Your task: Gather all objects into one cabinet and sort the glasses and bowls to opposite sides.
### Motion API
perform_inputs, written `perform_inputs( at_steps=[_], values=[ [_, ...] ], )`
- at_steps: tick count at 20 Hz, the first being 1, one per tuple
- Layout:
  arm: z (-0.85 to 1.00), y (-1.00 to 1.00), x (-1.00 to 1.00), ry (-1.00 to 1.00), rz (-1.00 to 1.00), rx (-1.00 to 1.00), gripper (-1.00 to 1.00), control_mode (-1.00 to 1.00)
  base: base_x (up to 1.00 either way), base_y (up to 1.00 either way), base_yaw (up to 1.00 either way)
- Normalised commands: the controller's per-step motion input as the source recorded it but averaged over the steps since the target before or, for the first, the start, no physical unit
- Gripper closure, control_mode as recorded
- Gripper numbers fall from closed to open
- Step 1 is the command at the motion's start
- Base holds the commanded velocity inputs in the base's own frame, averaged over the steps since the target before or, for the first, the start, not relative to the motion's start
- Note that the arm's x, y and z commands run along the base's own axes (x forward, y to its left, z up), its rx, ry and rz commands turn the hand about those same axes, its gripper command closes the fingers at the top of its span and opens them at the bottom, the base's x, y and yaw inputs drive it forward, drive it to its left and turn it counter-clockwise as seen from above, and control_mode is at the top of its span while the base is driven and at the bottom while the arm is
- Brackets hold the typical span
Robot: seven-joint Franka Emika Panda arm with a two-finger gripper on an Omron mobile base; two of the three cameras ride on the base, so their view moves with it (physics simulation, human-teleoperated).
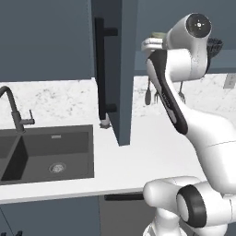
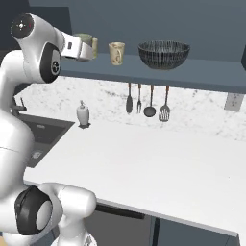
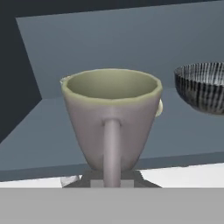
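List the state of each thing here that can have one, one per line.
Cabinet door: swung open.
Near mug: upright, right in front of the hand, at the shelf's front edge.
Second mug: upright on the shelf.
Bowl: upright on the shelf, right of the mugs.
Hand: holding the near mug by its handle.
Tap: no water running.

A cream mug (image 3: 111,118) is held upright by the hand over the front left of the cabinet (image 2: 158,72) floor, its handle facing outward, with a second cream mug (image 2: 116,53) upright just to its right. Farther right on the same slate-blue floor, apart from both mugs, sits the wide dark bowl (image 2: 164,54) with fine pale lines, rim up.
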Motion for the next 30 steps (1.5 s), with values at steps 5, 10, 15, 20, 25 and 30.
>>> perform_inputs(
  at_steps=[5,10,15,20,25,30],
  values=[
    [0.00,-0.04,0.43,0.00,0.00,0.00,1.00,-1.00,0.00,0.00,0.00],
    [0.01,-0.04,0.67,-0.08,-0.02,0.00,1.00,-1.00,0.00,0.00,0.00],
    [0.00,0.00,0.00,0.00,0.00,0.00,1.00,-1.00,0.00,0.00,0.00],
    [-0.58,0.00,0.00,0.22,0.00,-0.12,1.00,-1.00,0.00,0.00,0.00],
    [0.00,0.00,0.06,-0.01,0.00,0.00,1.00,-1.00,0.00,0.00,0.00],
    [0.08,0.00,0.80,-0.20,-0.09,0.00,1.00,-1.00,0.00,0.00,0.00]
  ],
)
